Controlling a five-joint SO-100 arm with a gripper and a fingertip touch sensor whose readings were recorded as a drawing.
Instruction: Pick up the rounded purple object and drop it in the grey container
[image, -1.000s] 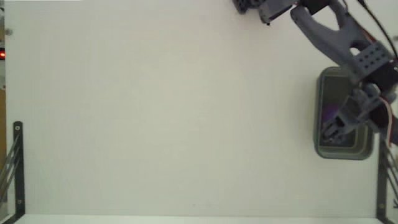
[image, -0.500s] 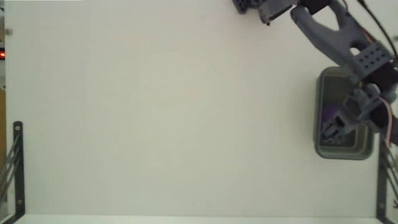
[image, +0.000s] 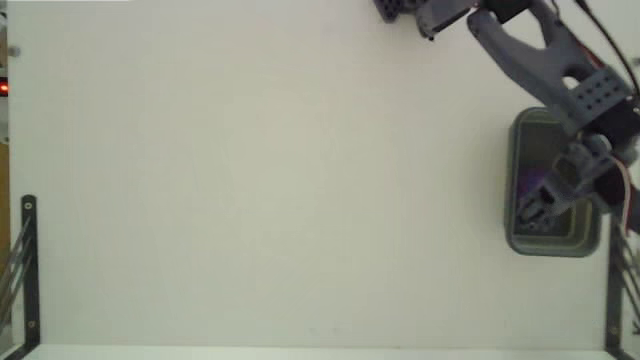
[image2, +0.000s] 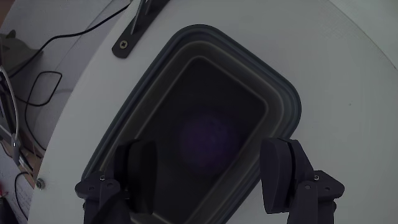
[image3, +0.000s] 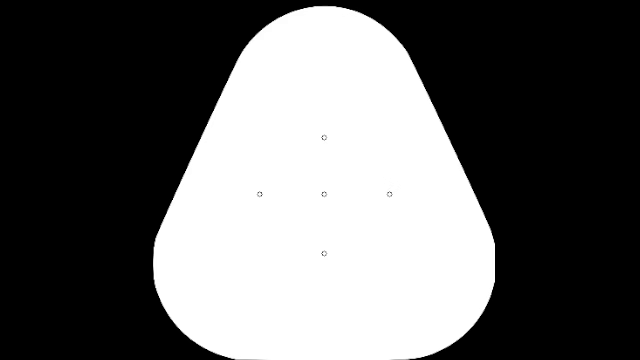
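Resting blurred violet ball (image2: 210, 138) inside tub (image2: 283, 99)

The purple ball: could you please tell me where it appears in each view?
Fixed view: the purple ball shows at the far right, inside the grey container, partly behind the arm.
Wrist view: a dim purple blur at the centre, on the container floor, between the fingers of the open tool.
Shared landmark: the container's thick rim.

1. The tub (image: 520, 180) sits on the table (image: 260, 190) at the fixed view's right edge.
2. The ball (image2: 210, 138) lies inside the tub (on its floor).
3. The gripper (image2: 211, 175) hangs over the tub, its fingers apart either side of the ball.
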